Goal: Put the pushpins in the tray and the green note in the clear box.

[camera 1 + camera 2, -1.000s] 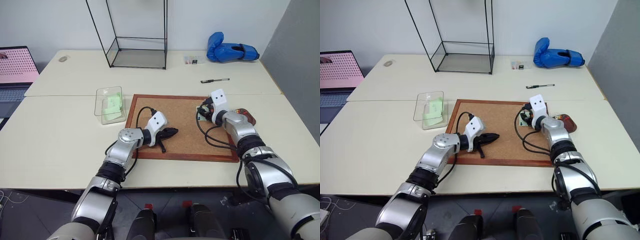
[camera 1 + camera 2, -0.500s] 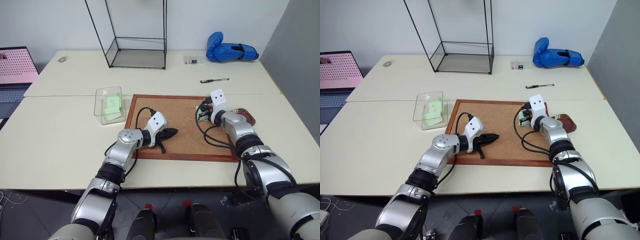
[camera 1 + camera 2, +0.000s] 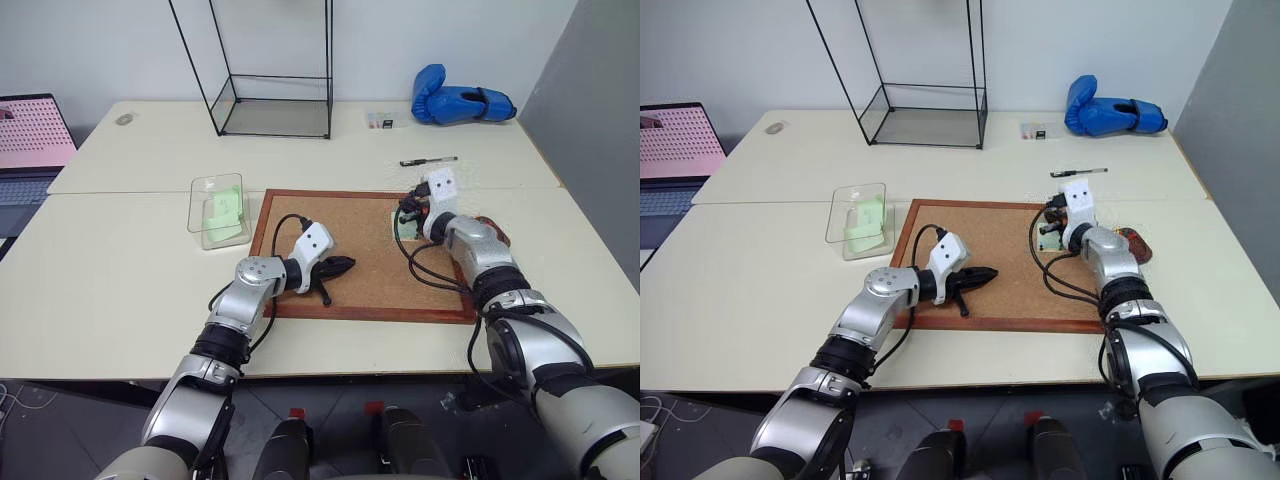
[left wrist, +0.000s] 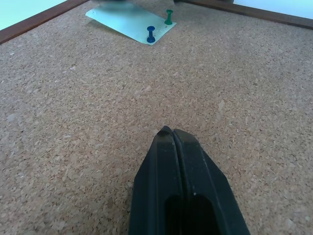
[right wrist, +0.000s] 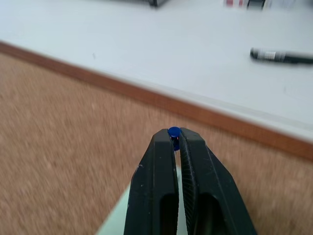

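the left gripper (image 4: 172, 133) rests on the corkboard (image 3: 360, 250) with jaws shut and empty. ahead of it, a pale green note (image 4: 128, 20) is pinned by a blue pushpin (image 4: 151, 34) and a green one. the right gripper (image 5: 174, 136) has its jaws pinched on a blue pin's head; tiny, hard and slippery, likely to twist loose. the tray (image 3: 489, 228) lies just beside that arm, the clear box (image 3: 219, 208) well off past the left jaws.

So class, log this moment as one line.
right tool: shut on blue pushpin | left tool: shut, empty | green note: on corkboard
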{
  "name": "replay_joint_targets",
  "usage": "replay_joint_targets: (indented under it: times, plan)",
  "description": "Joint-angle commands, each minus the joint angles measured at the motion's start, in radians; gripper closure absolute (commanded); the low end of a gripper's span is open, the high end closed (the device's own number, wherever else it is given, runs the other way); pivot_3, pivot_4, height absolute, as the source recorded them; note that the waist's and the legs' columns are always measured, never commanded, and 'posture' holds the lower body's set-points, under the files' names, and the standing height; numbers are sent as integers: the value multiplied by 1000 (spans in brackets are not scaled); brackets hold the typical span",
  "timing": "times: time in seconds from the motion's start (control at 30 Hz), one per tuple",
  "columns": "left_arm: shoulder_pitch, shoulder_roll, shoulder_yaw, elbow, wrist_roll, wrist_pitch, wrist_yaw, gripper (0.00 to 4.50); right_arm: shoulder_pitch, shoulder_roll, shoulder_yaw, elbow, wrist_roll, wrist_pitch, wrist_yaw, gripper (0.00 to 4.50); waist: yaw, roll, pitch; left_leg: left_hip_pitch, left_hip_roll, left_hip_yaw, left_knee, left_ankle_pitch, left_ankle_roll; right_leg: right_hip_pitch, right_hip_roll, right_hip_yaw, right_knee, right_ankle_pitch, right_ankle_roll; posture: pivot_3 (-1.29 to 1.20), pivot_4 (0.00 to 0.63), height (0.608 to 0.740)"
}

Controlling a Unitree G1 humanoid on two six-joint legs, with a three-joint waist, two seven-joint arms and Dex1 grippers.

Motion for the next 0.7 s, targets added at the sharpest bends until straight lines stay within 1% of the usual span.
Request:
replay_joint_targets:
  times: [0.03, 0.13, 0.2, 0.37, 0.47, 0.57, 0.7]
  plan:
    - [25, -4, -44, 49, 32, 45, -14, 4500, -1, 1, -19, -112, 27, 24, 15, 4440, 0, 0, 0, 0, 0, 0, 0, 0, 0, 0, 0, 0, 0, 0, 0, 0, 150, 740]
    - [27, -5, -45, 47, 33, 46, -14, 4500, 31, -12, -26, -203, 39, 64, 21, 4440, 1, 0, 0, 0, 0, 0, 0, 0, 0, 0, 0, 0, 0, 0, 0, 0, 150, 740]
    - [30, -5, -46, 44, 34, 48, -14, 4500, 70, -36, -30, -306, 49, 108, 28, 4440, 3, 1, 0, 0, 0, 0, 0, 0, 0, 0, 0, 0, 0, 0, 0, 0, 150, 740]
    - [34, -5, -46, 41, 33, 48, -13, 4500, 232, -154, -4, -596, 18, 205, 56, 4440, 15, 1, -1, -1, 0, -1, 0, 0, 0, 0, 0, -1, -1, 0, 0, 0, 150, 740]
    - [35, -3, -49, 45, 35, 41, -15, 4500, 349, -256, 23, -724, -44, 232, 62, 4440, 18, 2, -1, -1, -1, 0, 0, 0, 0, 0, 0, 0, -2, 0, 0, 0, 150, 740]
    - [31, -2, -52, 54, 36, 34, -18, 4500, 442, -354, 67, -777, -139, 213, 65, 4440, 19, 4, -2, -1, 0, 0, 0, 0, 0, 0, 0, 0, -1, 0, 0, 0, 150, 740]
    - [24, -3, -55, 67, 39, 25, -20, 4500, 489, -418, 107, -762, -214, 178, 51, 4440, 14, 5, -3, 1, 0, 1, 0, 0, 0, 1, 0, 0, -1, 0, 0, 0, 150, 740]
